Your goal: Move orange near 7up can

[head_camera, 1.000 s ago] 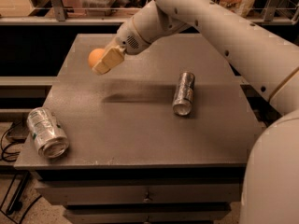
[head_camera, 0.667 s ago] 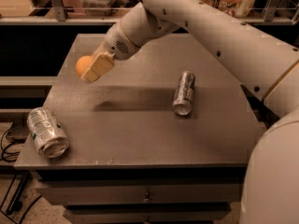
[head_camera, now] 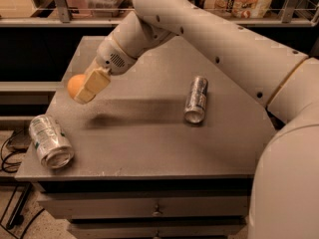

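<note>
My gripper is shut on the orange, a small round fruit, and holds it above the table's left side. The 7up can, stout and silvery with green and white print, lies on its side near the table's front left corner, its shiny end toward the camera. The orange is above and a little to the right of the can, apart from it. My white arm reaches in from the upper right.
A slimmer silver can lies on its side at the right middle of the grey table. Drawers sit under the tabletop. Shelves with packages stand behind. Cables lie on the floor at the left.
My gripper has carried the orange to the left and lower, closer to the 7up can. Both cans have stayed where they were.
</note>
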You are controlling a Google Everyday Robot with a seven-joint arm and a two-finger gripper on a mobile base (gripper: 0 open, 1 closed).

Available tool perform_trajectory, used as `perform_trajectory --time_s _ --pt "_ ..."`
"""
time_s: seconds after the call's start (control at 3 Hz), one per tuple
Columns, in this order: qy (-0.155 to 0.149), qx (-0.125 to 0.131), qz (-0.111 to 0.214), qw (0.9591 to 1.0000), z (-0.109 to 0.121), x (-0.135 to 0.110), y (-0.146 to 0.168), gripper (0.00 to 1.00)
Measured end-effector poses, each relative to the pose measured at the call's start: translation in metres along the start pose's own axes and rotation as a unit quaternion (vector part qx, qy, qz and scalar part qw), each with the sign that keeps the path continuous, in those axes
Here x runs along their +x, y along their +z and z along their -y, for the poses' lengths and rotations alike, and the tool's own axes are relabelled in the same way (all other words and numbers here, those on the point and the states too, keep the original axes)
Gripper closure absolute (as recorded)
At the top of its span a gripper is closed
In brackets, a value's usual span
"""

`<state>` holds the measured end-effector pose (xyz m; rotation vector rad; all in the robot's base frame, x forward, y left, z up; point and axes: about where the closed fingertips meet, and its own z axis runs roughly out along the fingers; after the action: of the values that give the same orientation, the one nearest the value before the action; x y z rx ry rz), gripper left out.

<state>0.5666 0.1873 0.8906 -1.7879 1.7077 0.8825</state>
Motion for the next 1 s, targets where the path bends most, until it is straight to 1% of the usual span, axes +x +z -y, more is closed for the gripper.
perform_trajectory --time_s 0.33,0.67,1.0 --pt "0.006 -0.023 -0.007 0.9997 -0.01 0.006 0.011 0.81" --pt "0.014 -0.043 -0.01 0.9989 -0.019 0.018 0.022 0.5" --pt "0.022 -0.046 -0.009 0.9987 -0.022 0.027 0.025 0.27"
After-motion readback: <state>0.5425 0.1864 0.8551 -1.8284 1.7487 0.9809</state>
